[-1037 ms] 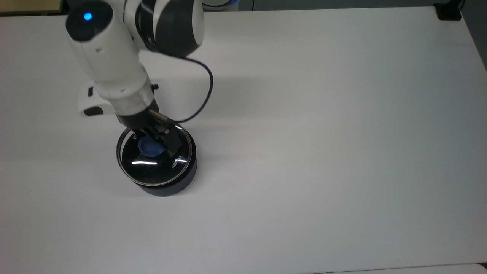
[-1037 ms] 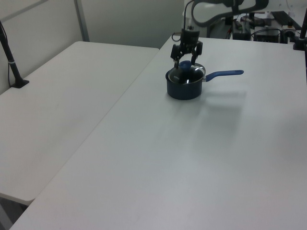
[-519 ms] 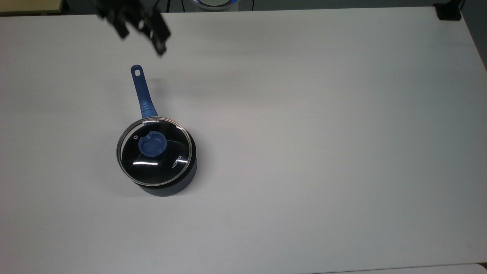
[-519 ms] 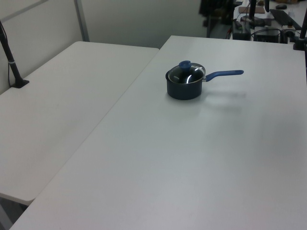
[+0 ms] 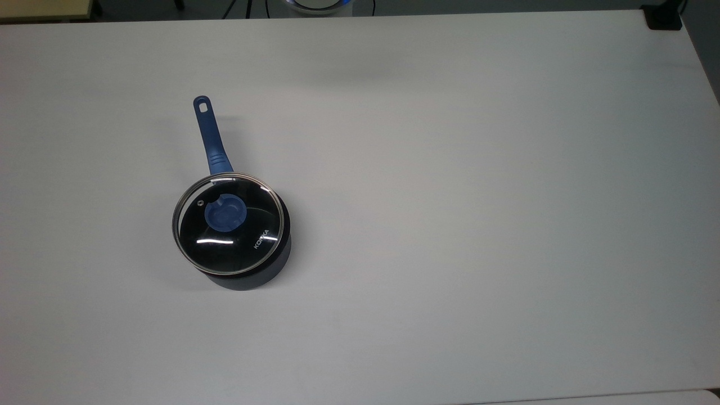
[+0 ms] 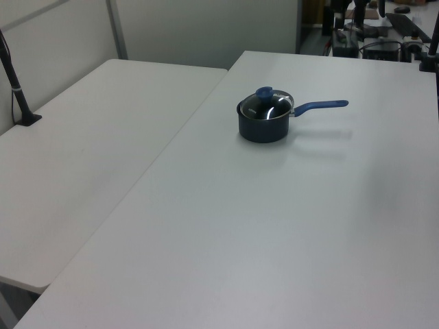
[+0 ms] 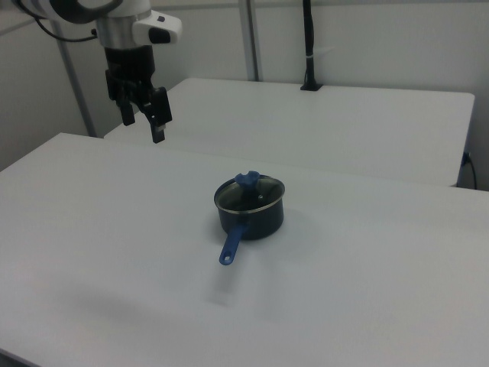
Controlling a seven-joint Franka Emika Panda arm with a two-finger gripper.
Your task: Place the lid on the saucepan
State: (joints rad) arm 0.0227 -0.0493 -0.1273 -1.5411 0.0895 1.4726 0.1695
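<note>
The glass lid (image 5: 226, 243) with its blue knob sits flat on the dark navy saucepan (image 5: 247, 279), covering its mouth. The pan's long blue handle (image 5: 209, 135) points toward the top view's upper edge. The left view has the lid (image 6: 266, 103) on the saucepan (image 6: 260, 129) at the far middle of the table. In the right view the lid (image 7: 249, 191) and saucepan (image 7: 254, 220) stand mid-table. My gripper (image 7: 144, 128) hangs high at the right view's upper left, well away from the pan, open and empty.
The white table (image 5: 478, 225) stretches wide around the pan. A second white table (image 6: 82, 157) adjoins it on the left view's left, with a black post (image 6: 15, 79) clamped to it. A black clamp (image 5: 664, 18) sits at the top view's upper right corner.
Several seconds ago my gripper was at the lid's knob on the pan. It has let go, risen and pulled away out of the top view. The lid stays on the saucepan.
</note>
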